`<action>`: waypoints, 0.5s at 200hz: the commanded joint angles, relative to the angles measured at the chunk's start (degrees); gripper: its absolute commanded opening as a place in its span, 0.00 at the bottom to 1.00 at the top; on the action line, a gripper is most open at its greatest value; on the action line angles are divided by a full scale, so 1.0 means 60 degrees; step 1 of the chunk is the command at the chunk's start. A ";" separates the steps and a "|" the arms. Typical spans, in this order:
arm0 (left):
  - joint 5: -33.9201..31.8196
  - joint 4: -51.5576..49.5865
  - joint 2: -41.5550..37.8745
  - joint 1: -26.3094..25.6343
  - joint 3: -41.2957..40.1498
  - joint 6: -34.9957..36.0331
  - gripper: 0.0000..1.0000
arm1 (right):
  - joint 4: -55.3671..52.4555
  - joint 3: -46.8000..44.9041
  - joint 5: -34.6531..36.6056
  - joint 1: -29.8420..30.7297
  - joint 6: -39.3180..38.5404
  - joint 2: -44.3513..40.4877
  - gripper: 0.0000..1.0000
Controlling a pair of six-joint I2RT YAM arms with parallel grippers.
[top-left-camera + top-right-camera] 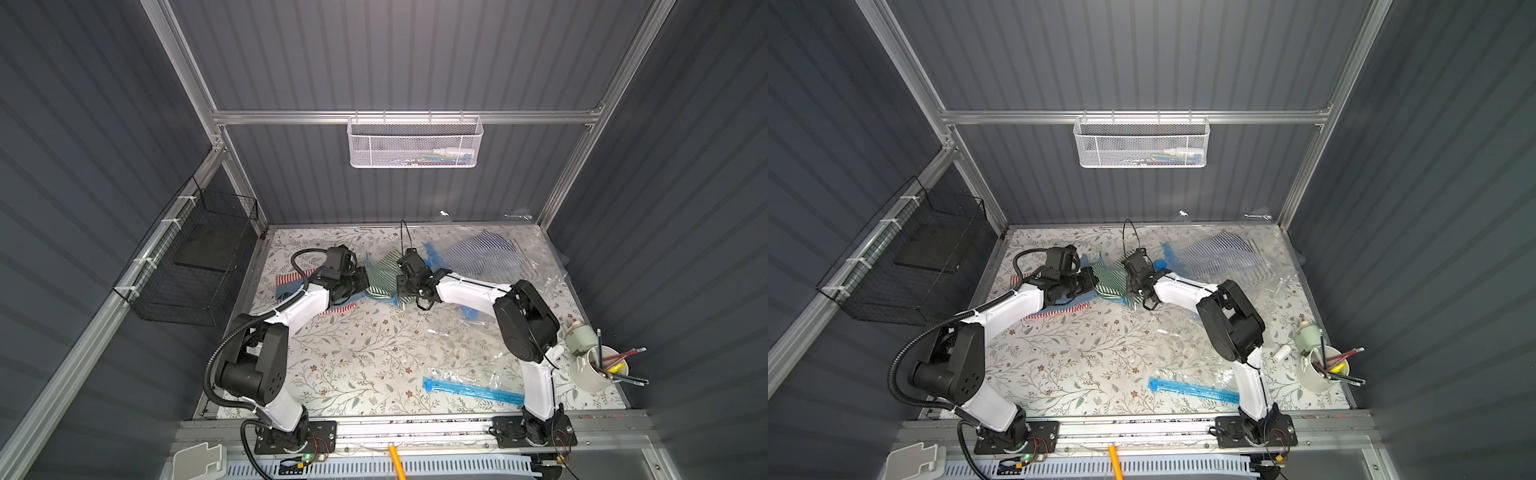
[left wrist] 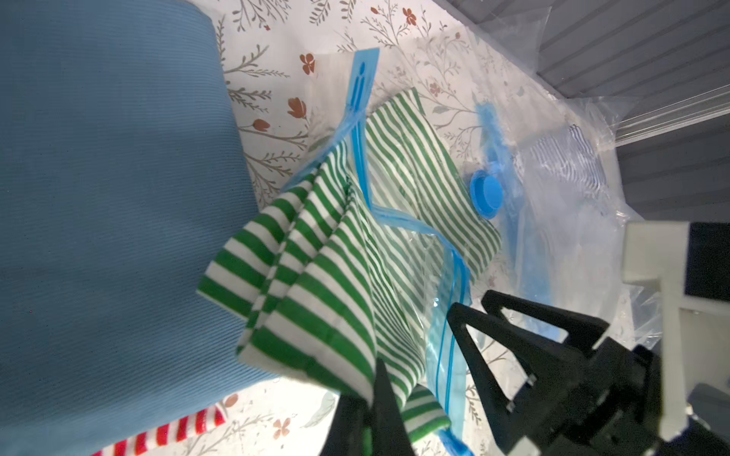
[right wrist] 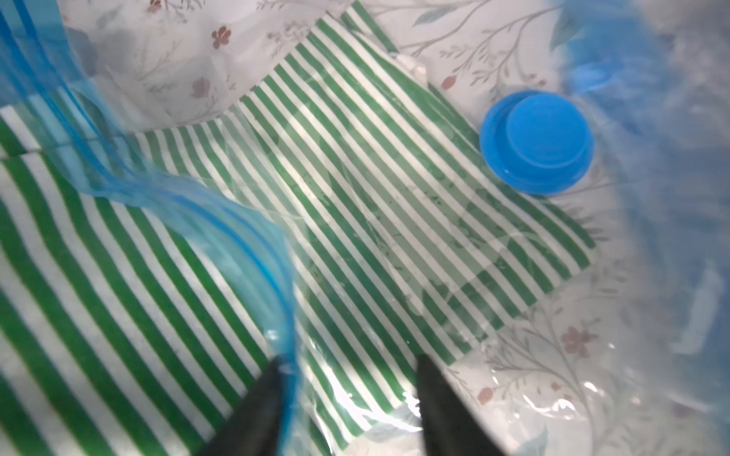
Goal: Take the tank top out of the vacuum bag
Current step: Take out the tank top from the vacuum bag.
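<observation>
Closest to us, in the right wrist view, the right hand [image 3: 351,375] shows 2 black tips standing apart, released. Between them we see clear film of the bag [image 3: 533,316] over the green-and-white striped tank top [image 3: 355,197]. The blue zip strip [image 3: 253,244] curves down to meet 1 tip. A round blue valve [image 3: 537,142] sits just beside the top's flat far end.

Only the left wrist view shows the grip. The left hand [image 2: 365,391] is clenched on the top's bunched end, which lies outside the zip strip [image 2: 446,316]. The rest lies flat under the film and reaches toward the valve [image 2: 486,193]. The top's long axis runs from that grip to the valve end, so it is part out of the bag and part inside. This view also shows the right hand [image 2: 474,306] with its fingers spread beside the strip. A blue cloth [image 2: 118,197] and a red-striped cloth [image 2: 177,430] lie on the counter [image 2: 276,59].

Both top views place the top [image 1: 380,276] [image 1: 1111,280] toward the back of the floral counter [image 1: 353,353]. It sits between the left hand [image 1: 361,280] and the right hand [image 1: 401,289], which face each other. The grip itself is too small to make out there.
</observation>
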 commanded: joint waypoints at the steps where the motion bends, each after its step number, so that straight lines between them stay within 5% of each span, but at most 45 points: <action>1: -0.0097 -0.0395 0.0128 0.0079 0.0352 0.0511 0.00 | 0.0053 -0.0267 -0.0682 -0.0213 -0.0332 -0.0765 0.63; 54: -0.0250 -0.0798 0.0066 0.0151 0.0600 0.0817 0.00 | 0.0685 -0.0801 -0.3183 -0.1332 -0.0655 -0.1698 0.91; 100: -0.0075 -0.0853 0.0206 0.0183 0.0739 0.0811 0.00 | -0.0552 -0.0065 -0.2345 -0.1738 -0.1362 -0.1715 0.99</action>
